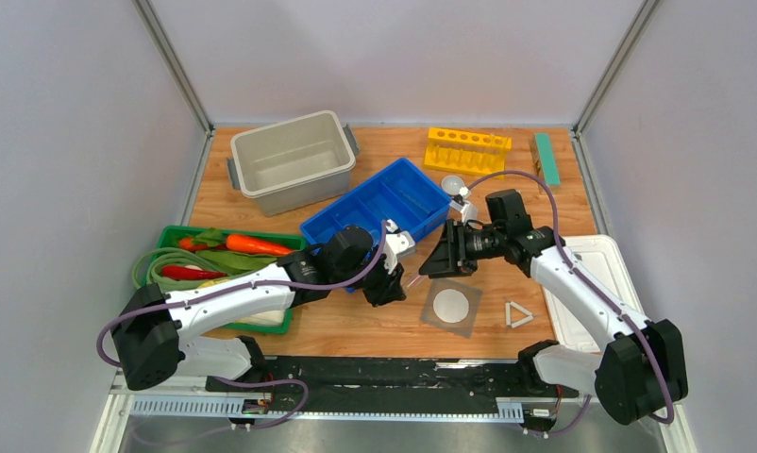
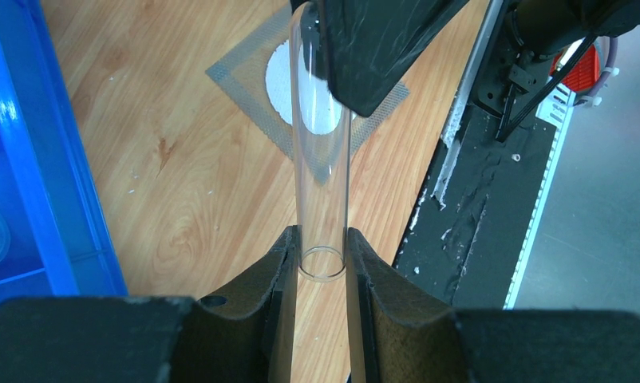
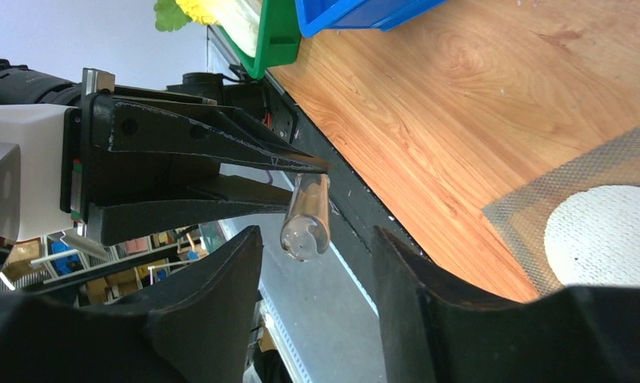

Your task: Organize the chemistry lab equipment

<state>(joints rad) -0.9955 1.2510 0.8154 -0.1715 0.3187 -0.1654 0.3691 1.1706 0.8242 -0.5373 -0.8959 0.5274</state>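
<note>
My left gripper is shut on a clear glass tube, held near its open end; the tube points away toward the right arm. The tube's rounded end hangs between the fingertips of my right gripper, which stands open and touches nothing. From above, both grippers meet over the wood beside the blue bin. A grey square mesh with a white disc lies flat just below them, with a white triangle to its right. A clear round dish sits near the yellow rack.
A blue bin sits at the centre and a grey tub behind it. A green tray of vegetables is at the left. A yellow tube rack and a green block are at the back, a white lid at the right.
</note>
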